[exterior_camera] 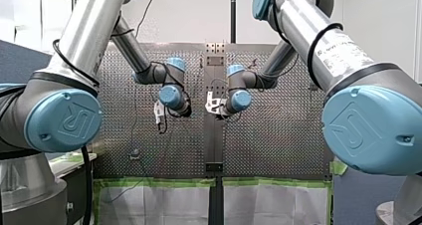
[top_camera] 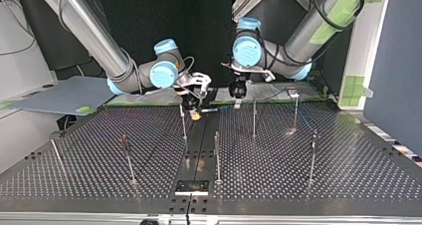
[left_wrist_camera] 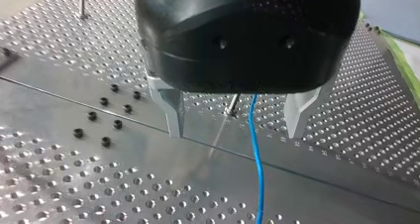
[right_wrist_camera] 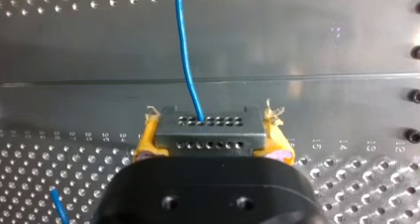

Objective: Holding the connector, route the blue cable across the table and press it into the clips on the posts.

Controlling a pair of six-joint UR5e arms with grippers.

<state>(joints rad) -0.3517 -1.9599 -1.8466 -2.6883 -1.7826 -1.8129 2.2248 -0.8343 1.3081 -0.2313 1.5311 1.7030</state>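
Observation:
In the right wrist view my right gripper [right_wrist_camera: 213,140] is shut on a grey connector [right_wrist_camera: 208,127], its yellow pads [right_wrist_camera: 147,140] pressed to both sides. The blue cable [right_wrist_camera: 185,50] leaves the connector's face and runs ahead over the metal table. My left gripper [left_wrist_camera: 235,130] is open, its metal fingers [left_wrist_camera: 171,112] wide apart just above the table. The blue cable [left_wrist_camera: 256,154] passes between them untouched. In the top view my right gripper [top_camera: 194,109] and my left gripper [top_camera: 238,92] hang close together at the far middle. In the front view my left gripper [exterior_camera: 160,116] and my right gripper [exterior_camera: 215,105] face each other.
Several thin posts with clips stand on the perforated table [top_camera: 348,175], among them one post [top_camera: 183,121] just beside my right gripper, another post [top_camera: 254,118] and a third post [top_camera: 217,155] nearer the camera. A smooth metal strip [top_camera: 199,150] runs down the table's middle.

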